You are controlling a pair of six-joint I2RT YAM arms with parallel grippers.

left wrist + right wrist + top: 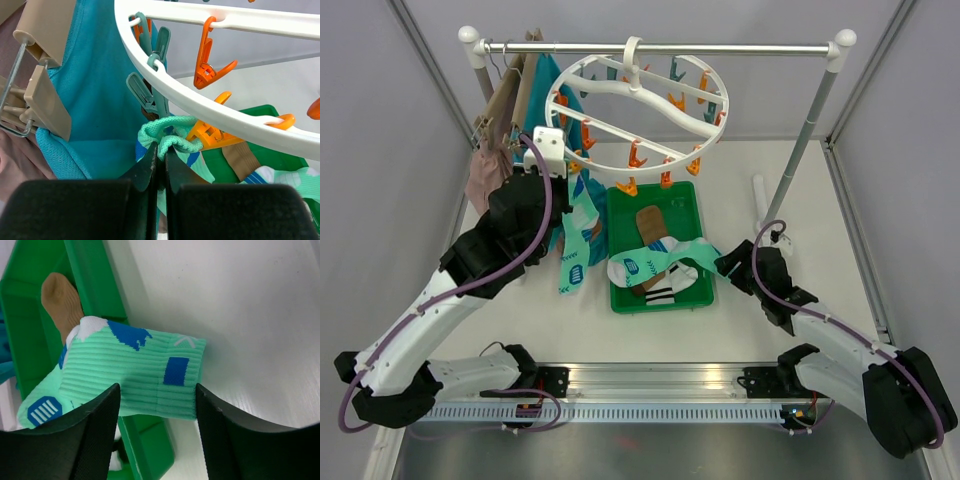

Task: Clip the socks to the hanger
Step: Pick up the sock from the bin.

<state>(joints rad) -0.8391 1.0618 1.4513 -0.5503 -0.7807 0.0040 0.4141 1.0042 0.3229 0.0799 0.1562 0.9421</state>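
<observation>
left end effector [159, 152]: clamps sock [172, 131] | right end effector [157, 396]: astride tray sock [127, 371], touching?

Mint sock [135, 375] with blue patches; white hanger [210, 111]; green tray [685, 205].

The round white plastic ring hanger [620, 88] hangs behind and above the green plastic tray [685, 205]. A mint-teal patterned fabric sock [692, 255] lies across the tray's right rim.

Ring hanger [200, 107] is showing smooth, glossy white plastic, its orange peg [204, 55] likewise. Mint sock [135, 382] is presenting ribbed, matt knit cloth. Green tray [90, 285] is reading as glossy plastic; tabletop [240, 300] is looking matt, faintly grained.
</observation>
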